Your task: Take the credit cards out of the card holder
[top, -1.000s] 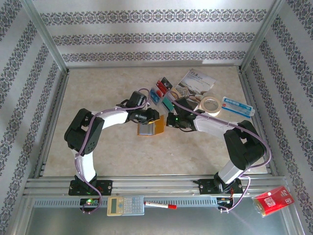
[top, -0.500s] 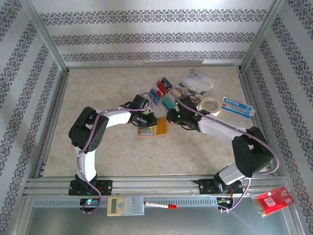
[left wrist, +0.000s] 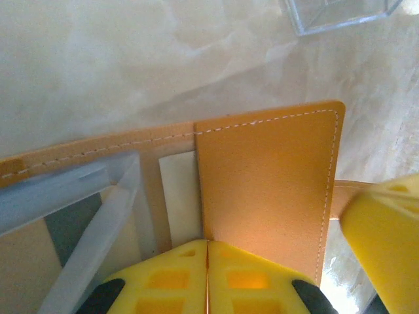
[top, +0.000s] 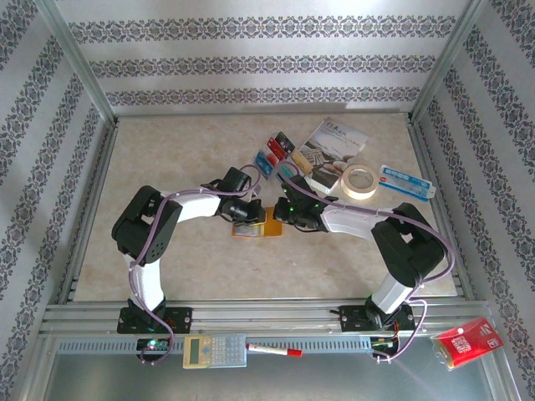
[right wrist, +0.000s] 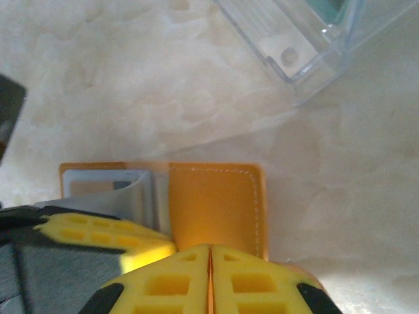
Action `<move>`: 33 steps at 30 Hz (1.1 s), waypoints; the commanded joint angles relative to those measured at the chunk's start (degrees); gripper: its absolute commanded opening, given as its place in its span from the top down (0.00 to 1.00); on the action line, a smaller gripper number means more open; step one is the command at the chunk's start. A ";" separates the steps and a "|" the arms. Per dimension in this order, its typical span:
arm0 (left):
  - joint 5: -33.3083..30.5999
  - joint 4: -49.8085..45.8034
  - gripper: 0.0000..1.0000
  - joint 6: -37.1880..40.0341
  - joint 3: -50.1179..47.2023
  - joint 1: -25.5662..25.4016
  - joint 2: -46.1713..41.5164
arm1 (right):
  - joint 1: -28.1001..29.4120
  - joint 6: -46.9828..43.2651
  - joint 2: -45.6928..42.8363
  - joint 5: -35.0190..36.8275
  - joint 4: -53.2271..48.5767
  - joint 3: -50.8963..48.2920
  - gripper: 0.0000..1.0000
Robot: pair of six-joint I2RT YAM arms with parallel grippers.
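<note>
The orange card holder [top: 266, 226] lies at mid-table, between the two wrists. My left gripper [top: 247, 215] is shut, and its tips [left wrist: 208, 243] meet at the left edge of the holder's orange flap [left wrist: 265, 183]. Grey-clear sleeves [left wrist: 85, 196] with pale and dark card faces inside spread to the left of that flap. My right gripper [top: 282, 214] is shut too, its tips [right wrist: 209, 248] against the same flap [right wrist: 209, 203], with the thin strap [left wrist: 339, 190] running to it. Loose credit cards lie behind: red-black [top: 278, 144], blue [top: 264, 159].
A clear plastic case [right wrist: 294, 39] with something teal in it sits just beyond the holder. At the back right are a brochure [top: 334, 142], a tape roll [top: 359, 179] and a white-and-blue box [top: 406, 181]. A calculator [top: 215, 351], marker [top: 274, 351] and red packet [top: 468, 341] lie on the front rail.
Both grippers have drawn closer together and slightly toward the near edge. The card holder has come with them and now shows less of its grey sleeves from above.
</note>
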 commanded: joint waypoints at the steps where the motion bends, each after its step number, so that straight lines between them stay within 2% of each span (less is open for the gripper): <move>1: -0.25 -4.02 0.90 0.37 -0.90 -0.67 -0.38 | 0.37 2.17 2.09 2.03 1.26 0.02 0.89; 6: 0.70 -3.13 0.90 -0.61 0.30 -0.57 -1.40 | 0.36 2.43 4.27 1.36 1.27 0.38 0.90; 8: 0.53 -1.88 0.86 -2.11 -0.51 0.07 -2.60 | 0.38 3.42 4.81 2.00 1.33 -0.22 0.90; 13: 5.75 7.24 0.77 -6.91 -4.75 3.89 -6.05 | 0.47 2.90 6.23 2.46 2.19 -1.39 0.90; 19: 6.53 9.97 0.65 -10.58 -7.24 7.92 -11.19 | 0.36 1.66 5.49 3.77 2.26 -2.78 0.90; 23: 4.17 8.68 0.59 -10.42 -9.02 10.45 -15.17 | 0.51 1.28 5.19 4.21 1.63 -2.71 0.90; 27: 0.67 2.70 0.52 -7.76 -9.44 13.42 -17.62 | 0.57 1.51 5.33 5.36 0.84 -2.36 0.89; 33: -2.90 -4.02 0.46 -3.09 -8.22 14.44 -18.90 | 0.60 3.38 5.90 5.80 0.90 -2.52 0.89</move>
